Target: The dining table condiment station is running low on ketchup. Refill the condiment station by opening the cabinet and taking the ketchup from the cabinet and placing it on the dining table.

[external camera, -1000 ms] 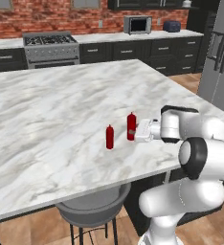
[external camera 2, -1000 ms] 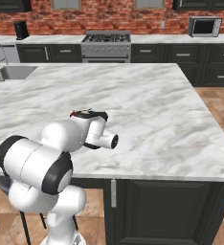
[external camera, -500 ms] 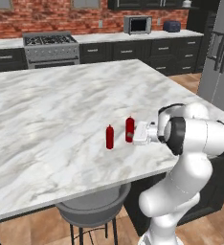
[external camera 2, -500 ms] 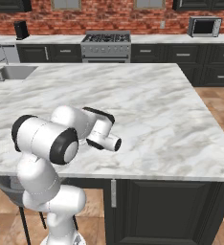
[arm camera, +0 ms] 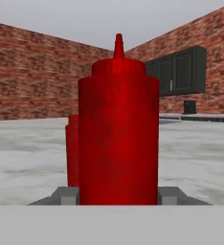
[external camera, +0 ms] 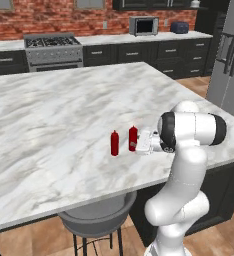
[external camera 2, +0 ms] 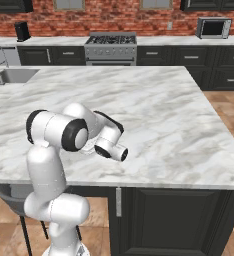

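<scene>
Red and tapered to a pointed nozzle, the small ketchup squeeze bottle (external camera: 133,137) stands upright in the left base view, near the tabletop's near edge and toward its right corner. The pincer (external camera: 139,142) reaches it from the right. Just beside it to the left stands a second identical red bottle (external camera: 114,143), so two bottles in all. Compared with a second ago, the held bottle sits slightly lower and the arm's elbow has swung upright. I judge it is being set down on the wide white, grey-veined marble dining tabletop (external camera: 49,115).

From the right base view, the arm's own wrist covers both bottles above that tabletop (external camera 2: 179,125).

Through the hand view, the ketchup (arm camera: 118,139) rises between two grey fingertips (arm camera: 68,195) pressed to its sides. The pincer is narrowed onto it, with the second bottle (arm camera: 72,153) behind. Releasing appears to be what remains.
</scene>
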